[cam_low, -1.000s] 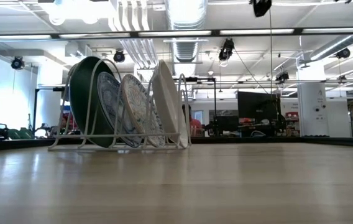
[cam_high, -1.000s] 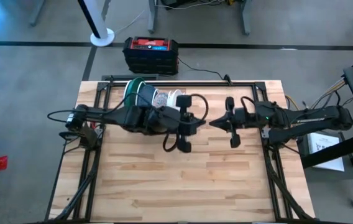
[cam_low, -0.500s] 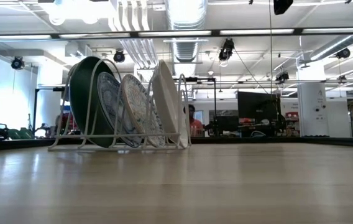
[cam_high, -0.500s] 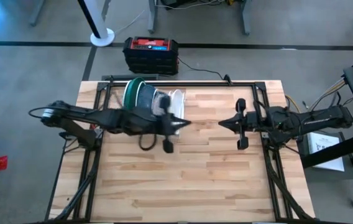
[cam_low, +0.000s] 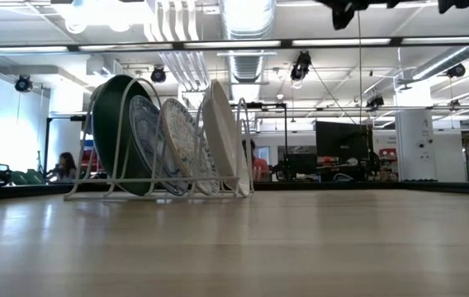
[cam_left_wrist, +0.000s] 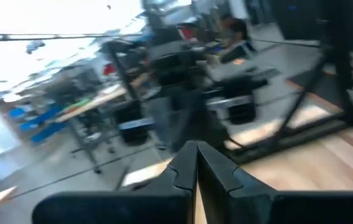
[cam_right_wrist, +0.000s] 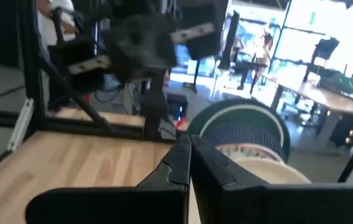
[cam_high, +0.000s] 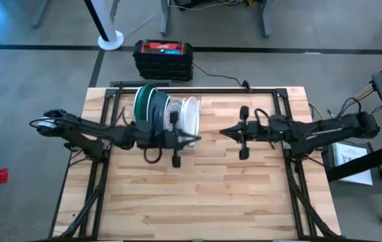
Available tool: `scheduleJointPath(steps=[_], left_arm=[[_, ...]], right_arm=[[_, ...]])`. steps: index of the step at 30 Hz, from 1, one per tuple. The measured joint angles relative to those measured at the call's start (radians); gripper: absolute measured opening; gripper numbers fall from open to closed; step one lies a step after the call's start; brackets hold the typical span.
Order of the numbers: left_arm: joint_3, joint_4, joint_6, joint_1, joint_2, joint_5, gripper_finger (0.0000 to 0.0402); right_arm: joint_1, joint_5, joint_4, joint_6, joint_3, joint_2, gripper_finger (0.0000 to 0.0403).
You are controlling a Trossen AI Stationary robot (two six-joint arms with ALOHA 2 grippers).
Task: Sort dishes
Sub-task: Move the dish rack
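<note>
Wooden table [cam_high: 198, 195] carries racked dishes [cam_low: 168, 144]; both arms hover above.

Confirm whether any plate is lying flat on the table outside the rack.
No: all the plates stand on edge in the white rack.

green plate [cam_low: 111, 136], two floral plates [cam_low: 145, 140], white plate [cam_low: 220, 136], standing upright in a row at table's far side

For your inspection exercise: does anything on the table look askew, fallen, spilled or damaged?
Nothing stands out. The plates stand on edge in the white wire rack at the table's far side, none fallen or visibly broken.
</note>
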Motion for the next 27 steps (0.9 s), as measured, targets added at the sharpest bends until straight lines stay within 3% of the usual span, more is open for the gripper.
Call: scheduleJointPath(steps=[5,16,22,27], left_arm=[[-0.104,-0.075,-0.024,-0.049,-0.096,-0.035,0.0],[-0.436,-0.044,-0.107,-0.09,-0.482,-0.165,0.0],[-0.522,-0.047,-0.113,-0.089,-0.593,-0.218,0.0],[-0.584,-0.069,-0.121,-0.089,-0.651,-0.325,0.0]], right_arm=[[-0.006,0.03,-0.003,-0.005,-0.008,0.012,0.0],[-0.003,0.034,-0.01,0.024,-0.123,-0.183,0.0],[-0.003,0.053,-0.045,0.043,-0.205,-0.285,0.0],[-0.003,0.074,-0.103,0.067,-0.23,-0.344,0.0]])
